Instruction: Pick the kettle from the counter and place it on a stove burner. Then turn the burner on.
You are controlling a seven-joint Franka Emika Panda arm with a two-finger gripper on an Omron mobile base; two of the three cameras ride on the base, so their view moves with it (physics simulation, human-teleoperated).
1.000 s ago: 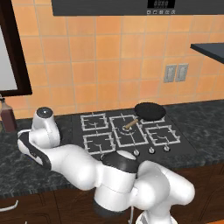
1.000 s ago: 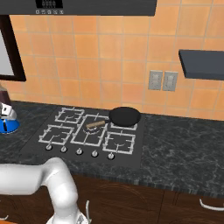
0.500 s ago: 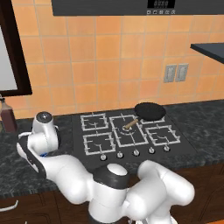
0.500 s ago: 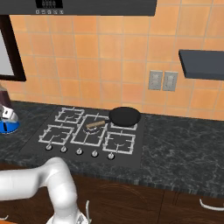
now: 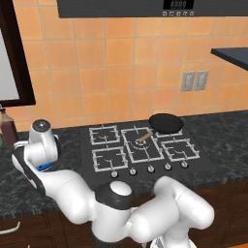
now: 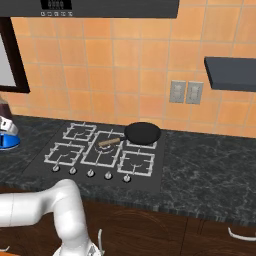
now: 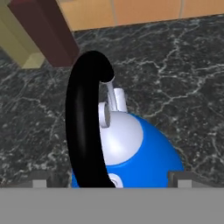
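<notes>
On counter (image 7: pixel 183 65), dead centre of your hand cam, sits kettle (image 7: pixel 131 148), black handle upright, between tips of gripper (image 7: pixel 109 181); jaws wide apart, not clamped. Right base cam: kettle at 9 o'clock edge, well apart from stove burner (image 6: pixel 64 154).

In the left base view the arm hides nearly all of the kettle (image 5: pixel 44 167). The right base view's left edge cuts the kettle (image 6: pixel 8 140) off. In the hand view its base (image 7: pixel 144 162) is cut off.
</notes>
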